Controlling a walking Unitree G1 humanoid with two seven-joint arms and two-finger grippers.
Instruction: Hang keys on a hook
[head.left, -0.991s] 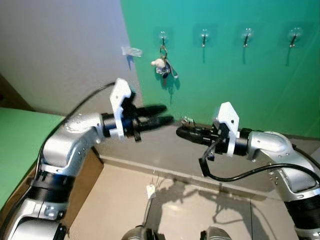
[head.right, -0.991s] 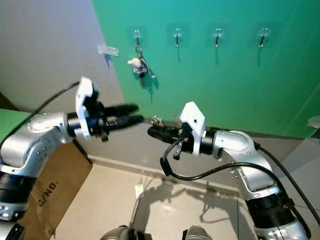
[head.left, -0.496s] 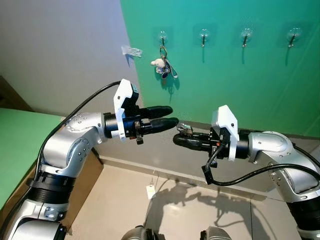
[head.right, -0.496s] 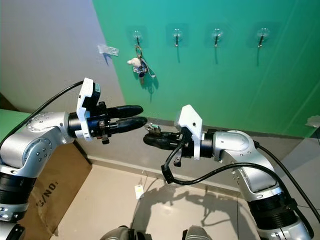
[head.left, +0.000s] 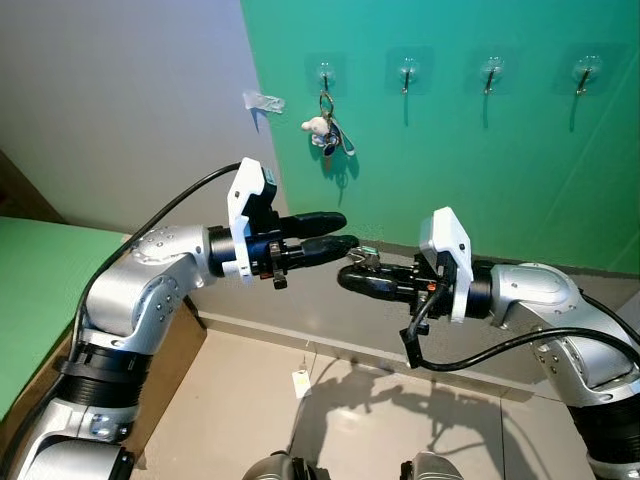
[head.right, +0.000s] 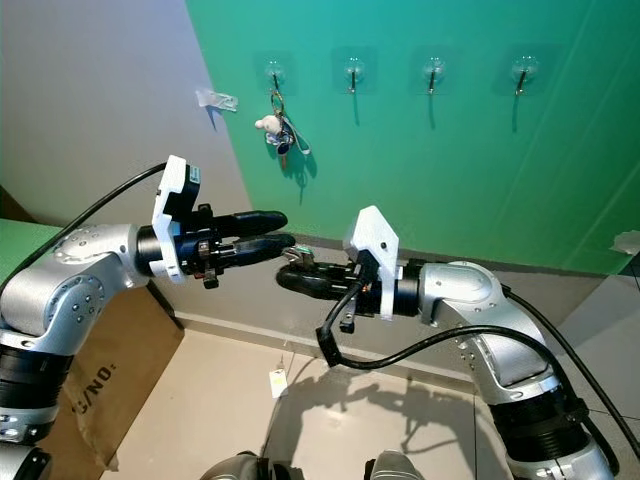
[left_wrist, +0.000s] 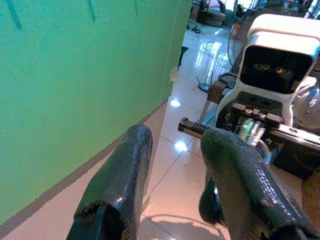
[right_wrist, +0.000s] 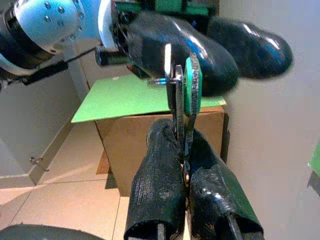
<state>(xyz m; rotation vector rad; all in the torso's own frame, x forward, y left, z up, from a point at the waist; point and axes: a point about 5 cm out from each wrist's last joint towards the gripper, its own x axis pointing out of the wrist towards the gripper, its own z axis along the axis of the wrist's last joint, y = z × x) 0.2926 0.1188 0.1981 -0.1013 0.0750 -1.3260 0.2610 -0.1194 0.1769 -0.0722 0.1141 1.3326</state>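
I have the right gripper pinching the keys upright toward the parted left gripper, apparently for a handover nearer the hooks.

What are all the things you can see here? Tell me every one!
Hooks: four, clear with dark prongs, in a row high on the green wall.
Hanging keys: one bunch with a small white charm, on the leftmost hook.
Held keys: one set, silver with a green tag, pinched in the right gripper.
Tape scrap: one, pale, on the grey wall beside the green one.
Cardboard box: one, brown, on the floor at the robot's left.
Green board: one, lying on the box.
Left gripper: black fingers parted, tips near the held keys.
Right gripper: black, shut on the keys.
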